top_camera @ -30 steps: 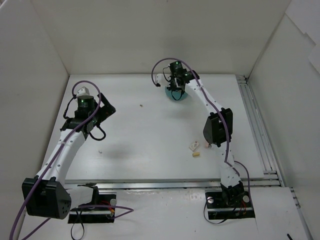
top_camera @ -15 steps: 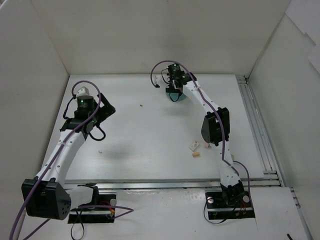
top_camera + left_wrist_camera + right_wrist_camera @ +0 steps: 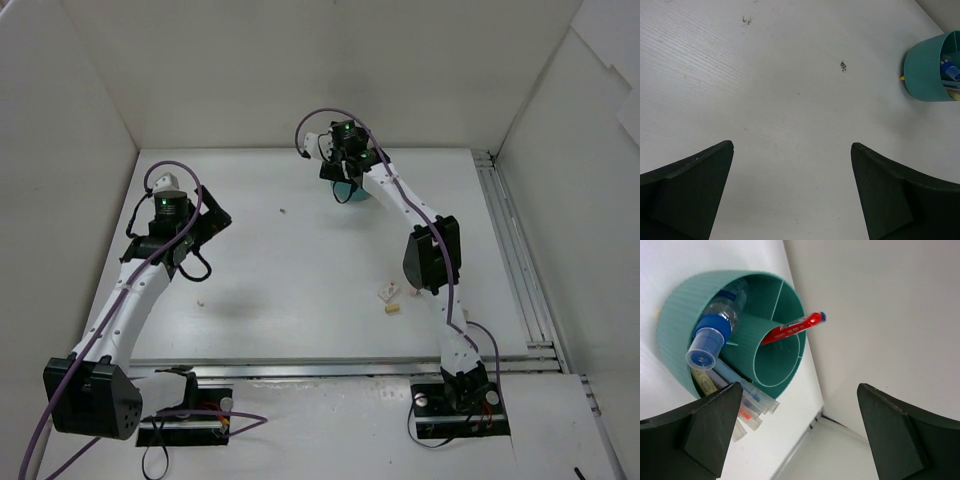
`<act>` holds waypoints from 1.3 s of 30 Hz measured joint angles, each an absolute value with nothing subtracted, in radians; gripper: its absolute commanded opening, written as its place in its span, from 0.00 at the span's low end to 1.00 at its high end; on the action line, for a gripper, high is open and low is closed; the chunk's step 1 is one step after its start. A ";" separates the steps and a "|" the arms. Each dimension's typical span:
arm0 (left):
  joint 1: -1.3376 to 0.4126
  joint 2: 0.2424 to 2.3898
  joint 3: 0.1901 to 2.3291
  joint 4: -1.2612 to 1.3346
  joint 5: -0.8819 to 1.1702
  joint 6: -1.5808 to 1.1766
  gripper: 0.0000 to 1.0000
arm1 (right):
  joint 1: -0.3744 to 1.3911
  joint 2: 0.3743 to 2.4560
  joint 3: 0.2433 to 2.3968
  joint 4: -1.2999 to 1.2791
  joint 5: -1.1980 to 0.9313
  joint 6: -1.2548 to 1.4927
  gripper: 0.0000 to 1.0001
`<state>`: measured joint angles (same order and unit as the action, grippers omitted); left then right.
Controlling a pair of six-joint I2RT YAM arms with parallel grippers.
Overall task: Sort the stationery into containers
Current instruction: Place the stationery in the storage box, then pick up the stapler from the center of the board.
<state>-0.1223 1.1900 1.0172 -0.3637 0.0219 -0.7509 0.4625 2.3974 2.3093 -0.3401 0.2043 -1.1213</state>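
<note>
As right fingers [image 3: 705, 432] gape, pen [image 3: 792, 328] occupies cup [image 3: 682, 297].

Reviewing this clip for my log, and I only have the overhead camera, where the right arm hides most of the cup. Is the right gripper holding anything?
Observer: No. The right wrist view shows the right gripper open and empty, facing the teal cup.
Operator: Is any pen in there?
Observer: Yes. A red pen leans out over the cup's rim, its lower end seemingly in the central well.
Operator: Anything else inside?
Observer: A clear bottle with a blue cap stands in a ring compartment, and clear pens lie in the one beside it.
</note>
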 measured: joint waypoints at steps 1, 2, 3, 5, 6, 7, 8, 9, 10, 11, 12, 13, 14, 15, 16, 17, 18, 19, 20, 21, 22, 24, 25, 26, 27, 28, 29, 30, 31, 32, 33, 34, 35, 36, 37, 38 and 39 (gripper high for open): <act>-0.122 1.190 1.017 -0.363 0.023 -0.751 1.00 | 0.466 2.378 2.283 -0.313 0.204 -1.102 0.98; -0.122 1.189 1.017 -0.363 0.025 -0.750 1.00 | 0.467 2.350 2.243 -0.281 0.202 -1.078 0.98; -0.122 1.187 1.017 -0.363 0.027 -0.748 1.00 | 0.467 2.317 2.203 -0.255 0.202 -1.054 0.98; -0.122 1.175 1.017 -0.364 0.030 -0.743 1.00 | 0.473 2.224 2.077 -0.159 0.202 -0.989 0.98; -0.122 1.167 1.017 -0.366 0.030 -0.741 1.00 | 0.476 2.170 2.006 -0.102 0.204 -0.957 0.98; -0.122 1.155 1.017 -0.366 0.030 -0.738 1.00 | 0.479 2.111 1.928 -0.033 0.208 -0.923 0.98; -0.122 1.141 1.017 -0.366 0.030 -0.735 1.00 | 0.480 2.043 1.835 0.043 0.213 -0.883 0.98; -0.122 1.126 1.017 -0.368 0.030 -0.733 1.00 | 0.483 1.968 1.746 0.107 0.224 -0.842 0.98; -0.122 1.110 1.016 -0.368 0.030 -0.731 1.00 | 0.485 1.904 1.679 0.159 0.234 -0.802 0.98; -0.122 1.093 1.016 -0.368 0.030 -0.728 1.00 | 0.486 1.838 1.604 0.223 0.243 -0.747 0.98; -0.123 1.079 1.015 -0.368 0.030 -0.725 1.00 | 0.487 1.776 1.547 0.250 0.254 -0.699 0.98; -0.125 1.066 1.012 -0.366 0.030 -0.721 1.00 | 0.488 1.709 1.489 0.272 0.263 -0.628 0.98; -0.128 1.055 1.009 -0.366 0.030 -0.717 1.00 | 0.488 1.649 1.444 0.276 0.270 -0.561 0.98; -0.131 1.048 1.006 -0.366 0.031 -0.713 1.00 | 0.488 1.589 1.406 0.273 0.279 -0.489 0.98; -0.137 1.044 1.003 -0.366 0.034 -0.707 1.00 | 0.487 1.541 1.372 0.271 0.284 -0.414 0.98; -0.144 1.045 1.002 -0.366 0.040 -0.700 1.00 | 0.485 1.486 1.327 0.258 0.291 -0.327 0.98; -0.152 1.047 1.001 -0.366 0.050 -0.690 1.00 | 0.482 1.432 1.282 0.236 0.300 -0.243 0.98; -0.161 1.051 1.000 -0.366 0.057 -0.682 1.00 | 0.477 1.391 1.243 0.211 0.306 -0.175 0.98; -0.172 1.054 1.000 -0.366 0.062 -0.677 1.00 | 0.472 1.355 1.202 0.187 0.314 -0.113 0.98; -0.186 1.058 1.000 -0.367 0.068 -0.667 1.00 | 0.467 1.319 1.158 0.153 0.324 -0.056 0.98; -0.199 1.063 1.000 -0.366 0.072 -0.659 1.00 | 0.463 1.286 1.109 0.115 0.333 0.002 0.98; -0.229 1.075 1.000 -0.366 0.080 -0.641 1.00 | 0.448 1.227 1.020 0.021 0.346 0.099 0.98; -0.248 1.085 1.000 -0.366 0.080 -0.630 1.00 | 0.442 1.201 0.980 -0.024 0.350 0.150 0.98; -0.263 1.093 1.000 -0.366 0.082 -0.622 1.00 | 0.435 1.171 0.937 -0.075 0.352 0.206 0.98; -0.284 1.105 1.000 -0.366 0.083 -0.610 1.00 | 0.429 1.142 0.903 -0.113 0.352 0.251 0.98; -0.308 1.120 1.000 -0.364 0.086 -0.595 1.00 | 0.422 1.110 0.865 -0.150 0.352 0.302 0.98; -0.331 1.135 1.000 -0.363 0.088 -0.580 1.00 | 0.417 1.079 0.831 -0.178 0.351 0.344 0.98; -0.357 1.151 1.000 -0.362 0.089 -0.566 1.00 | 0.408 1.048 0.793 -0.201 0.346 0.385 0.98; -0.378 1.168 1.000 -0.362 0.091 -0.554 1.00 | 0.402 1.026 0.764 -0.221 0.340 0.418 0.98; -0.398 1.186 1.001 -0.361 0.096 -0.543 1.00 | 0.392 1.012 0.741 -0.242 0.332 0.448 0.98; -0.418 1.206 1.002 -0.361 0.101 -0.530 1.00 | 0.384 1.010 0.723 -0.257 0.324 0.474 0.98; -0.437 1.227 1.004 -0.361 0.105 -0.521 1.00 | 0.374 1.016 0.708 -0.263 0.317 0.497 0.98; -0.451 1.246 1.007 -0.360 0.109 -0.509 1.00 | 0.365 1.031 0.699 -0.270 0.311 0.514 0.98; -0.466 1.267 1.012 -0.360 0.111 -0.499 1.00 | 0.355 1.055 0.696 -0.275 0.307 0.532 0.98; -0.477 1.284 1.018 -0.360 0.112 -0.491 1.00 | 0.350 1.077 0.696 -0.276 0.305 0.542 0.98; -0.491 1.299 1.025 -0.361 0.113 -0.480 1.00 | 0.341 1.108 0.696 -0.274 0.300 0.553 0.98; -0.503 1.315 1.036 -0.362 0.112 -0.471 1.00 | 0.333 1.140 0.696 -0.273 0.297 0.562 0.98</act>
